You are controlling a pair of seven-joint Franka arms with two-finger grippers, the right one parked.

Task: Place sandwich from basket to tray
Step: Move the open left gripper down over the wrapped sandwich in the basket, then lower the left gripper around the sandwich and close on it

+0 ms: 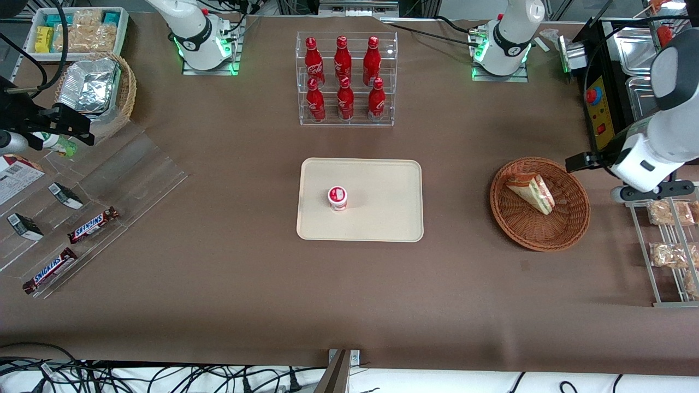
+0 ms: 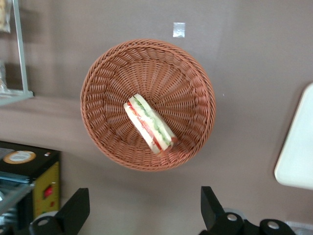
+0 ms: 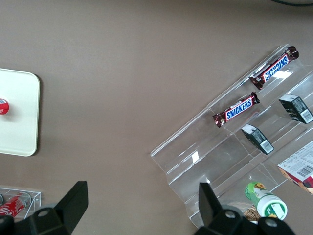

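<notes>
Front view: the sandwich (image 1: 531,192) lies in the basket (image 1: 568,229), well apart from the tray (image 1: 382,218), which carries a small cup (image 1: 337,197). Left wrist view: the gripper (image 2: 145,210) hangs above the worktop (image 2: 254,58) just beside the basket, its fingers (image 2: 74,209) spread wide and holding nothing.

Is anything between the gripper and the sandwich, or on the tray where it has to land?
Nothing visible blocks the gripper, which hangs open beside the basket with the sandwich lying uncovered inside. The table from basket to tray is bare. A small red-lidded cup stands on the tray, leaving room around it.
</notes>
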